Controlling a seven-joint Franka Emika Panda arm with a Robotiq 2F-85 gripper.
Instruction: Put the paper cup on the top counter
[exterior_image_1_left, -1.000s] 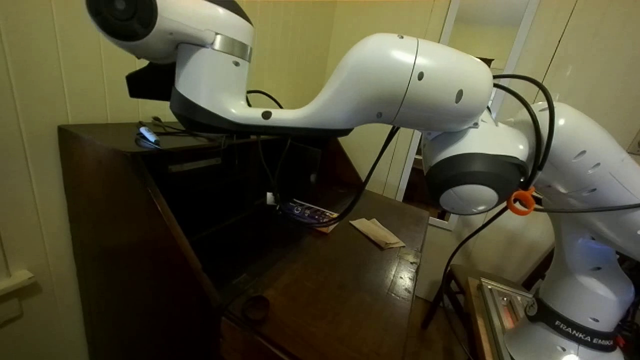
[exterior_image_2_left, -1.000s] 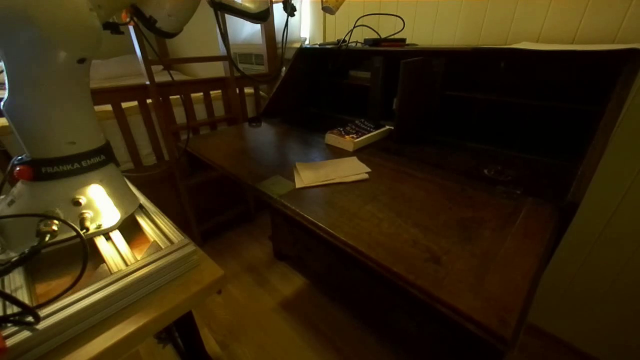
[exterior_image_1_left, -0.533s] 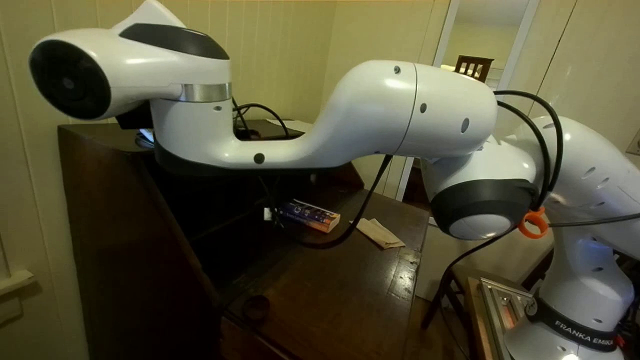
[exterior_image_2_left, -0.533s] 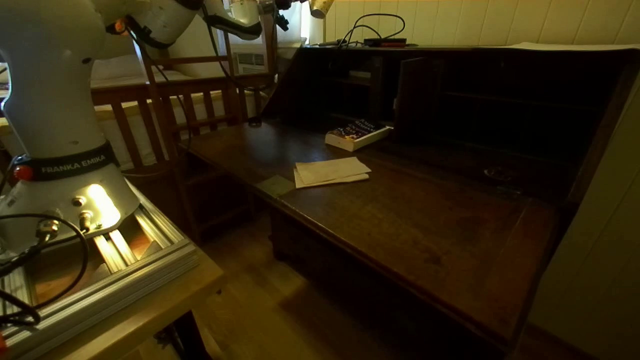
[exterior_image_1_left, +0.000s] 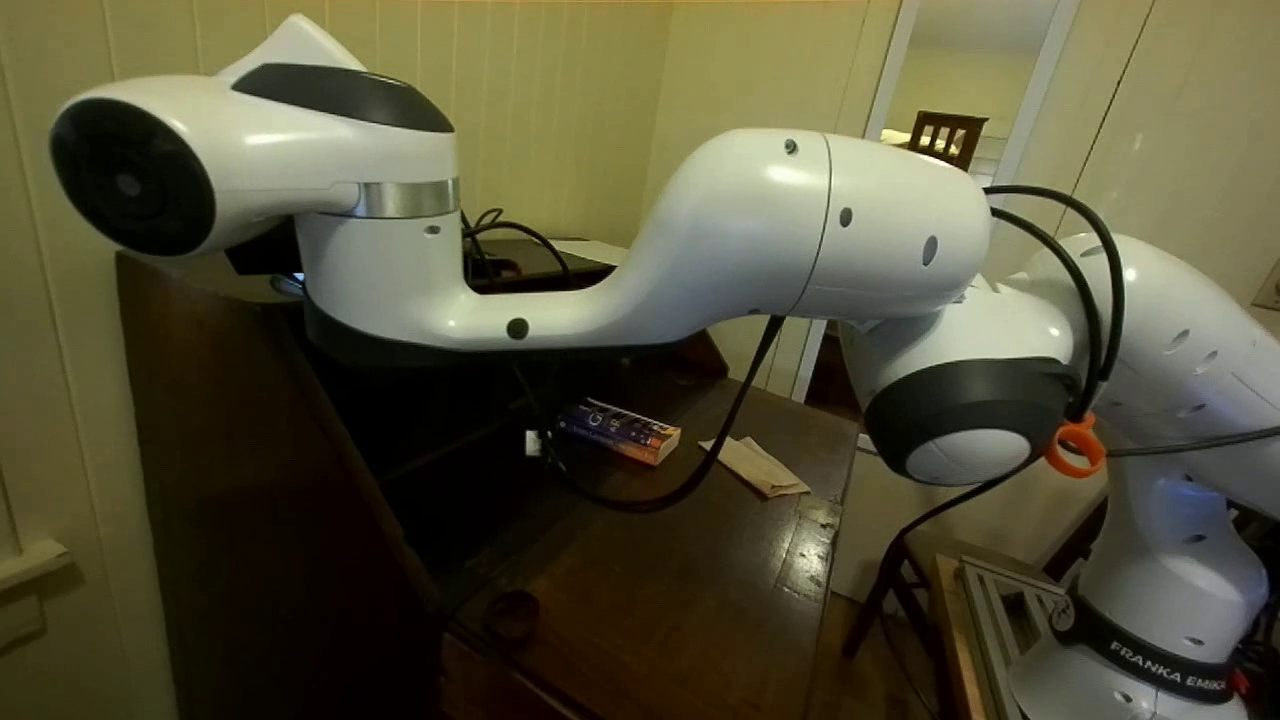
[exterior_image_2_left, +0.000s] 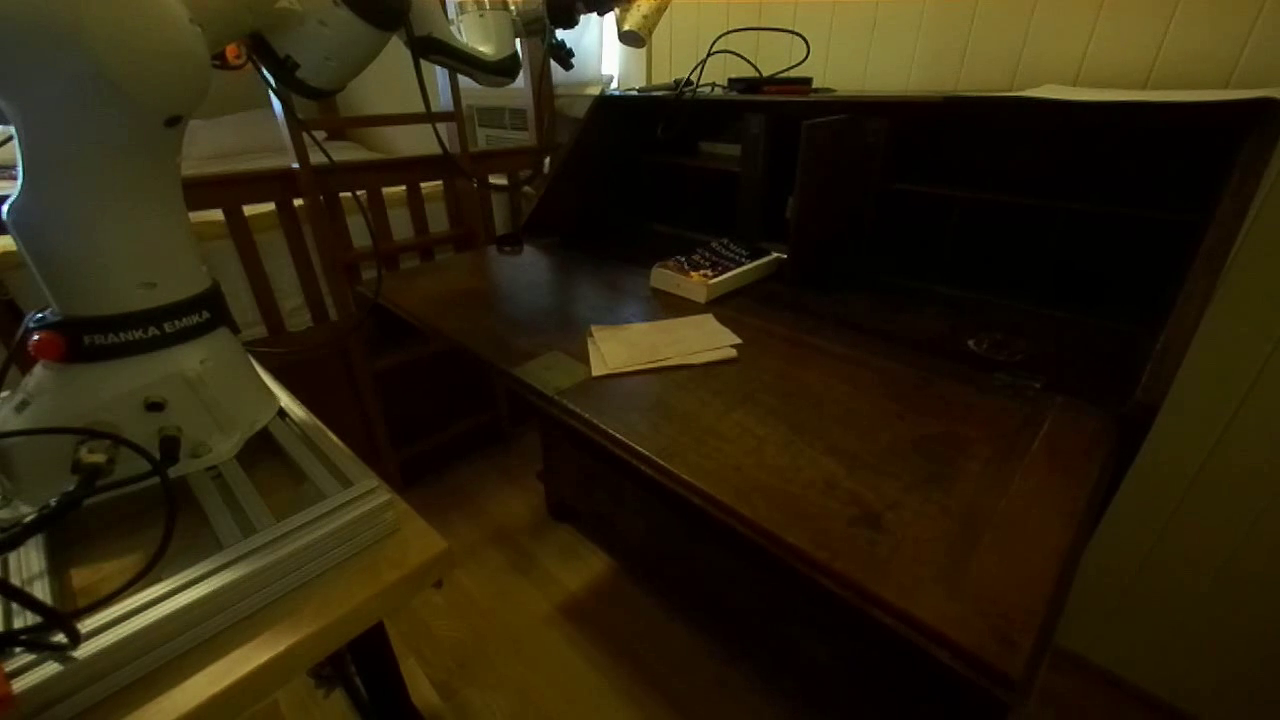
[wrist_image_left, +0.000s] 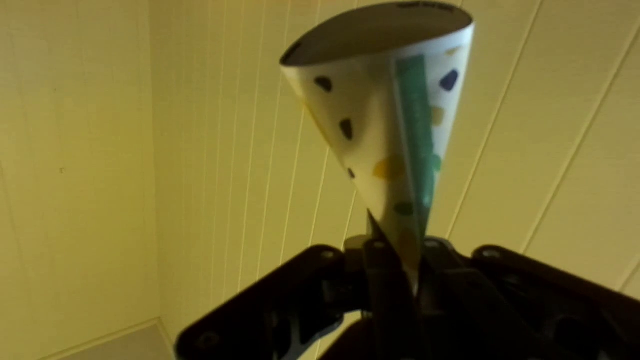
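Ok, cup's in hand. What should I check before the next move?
1. Grip: ok. In the wrist view the gripper is shut on the paper cup, at its narrow end.
2. Cup shape: probably not ok; it looks pinched where held.
3. Gap to the top counter: ok; in an exterior view the cup shows above it.
4. Cup directly over the counter: cannot tell; depth is unclear.
5. Cup upright: cannot tell; that view crops it.
6. Counter unobstructed: not ok; black cable, dark box and white sheet are there.

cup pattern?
The cup is whitish with multicoloured blotches and a green stripe; clearest in the wrist view.
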